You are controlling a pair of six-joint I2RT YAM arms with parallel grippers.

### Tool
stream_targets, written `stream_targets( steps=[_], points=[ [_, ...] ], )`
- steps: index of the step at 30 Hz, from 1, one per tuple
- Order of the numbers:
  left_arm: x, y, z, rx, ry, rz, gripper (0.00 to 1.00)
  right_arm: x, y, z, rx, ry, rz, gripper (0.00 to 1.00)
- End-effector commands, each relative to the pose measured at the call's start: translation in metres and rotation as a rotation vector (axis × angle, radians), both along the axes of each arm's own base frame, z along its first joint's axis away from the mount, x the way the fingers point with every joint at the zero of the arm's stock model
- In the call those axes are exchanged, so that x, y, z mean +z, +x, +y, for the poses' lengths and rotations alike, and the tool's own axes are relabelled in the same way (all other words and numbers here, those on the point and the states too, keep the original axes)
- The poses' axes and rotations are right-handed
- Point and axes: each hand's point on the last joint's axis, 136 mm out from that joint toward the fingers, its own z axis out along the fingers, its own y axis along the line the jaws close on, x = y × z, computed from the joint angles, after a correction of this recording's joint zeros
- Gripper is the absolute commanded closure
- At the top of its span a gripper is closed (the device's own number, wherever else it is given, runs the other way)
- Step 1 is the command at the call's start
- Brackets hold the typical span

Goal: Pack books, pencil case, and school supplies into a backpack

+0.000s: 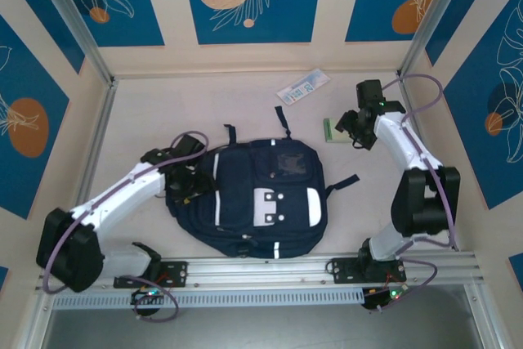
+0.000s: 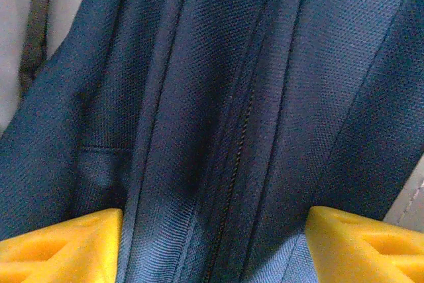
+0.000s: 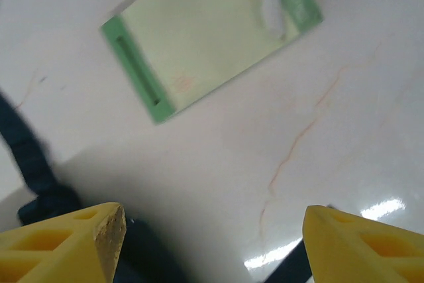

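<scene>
I see the backpack [image 1: 253, 194] lying flat in the middle of the bench [image 1: 163, 112], near the arms. It is dark blue with white stripes and a white patch.

My left fingers [image 1: 188, 179] are at the left side of the backpack, right over the cloth. In the left wrist view they are spread wide, and the blue cloth and its zip [image 2: 242, 137] lie between them. They hold nothing.

My right fingers [image 1: 347, 127] are off to the far right of the backpack, over the bare bench. They are wide open too and hold nothing. Just beside them lies a pale green card [image 3: 205, 38], flat on the bench. A dark strap [image 3: 33, 164] shows at the left of the right wrist view.

The school supplies packet [image 1: 302, 87], white and light blue, lies on the far part of the bench, apart from the backpack.
</scene>
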Motion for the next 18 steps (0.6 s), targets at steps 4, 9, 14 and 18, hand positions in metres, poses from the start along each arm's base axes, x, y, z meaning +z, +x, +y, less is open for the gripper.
stream_targets(
  steps=[4, 9, 14, 18],
  points=[
    [0.045, 0.032, -0.021, -0.07, -0.016, -0.143, 0.28, -0.012, 0.051, -0.009, 0.163, -0.1, 0.058, 0.27],
    [0.069, 0.03, 0.009, -0.015, 0.08, -0.221, 0.27, -0.028, 0.078, -0.023, 0.192, -0.157, 0.086, 0.01],
    [0.089, 0.029, 0.013, -0.025, 0.067, -0.273, 0.27, -0.043, 0.099, -0.043, 0.161, -0.155, 0.105, 0.01],
    [0.107, 0.033, -0.005, -0.123, -0.015, -0.33, 0.27, -0.057, 0.114, -0.054, 0.139, -0.045, 0.116, 0.0]
  ],
)
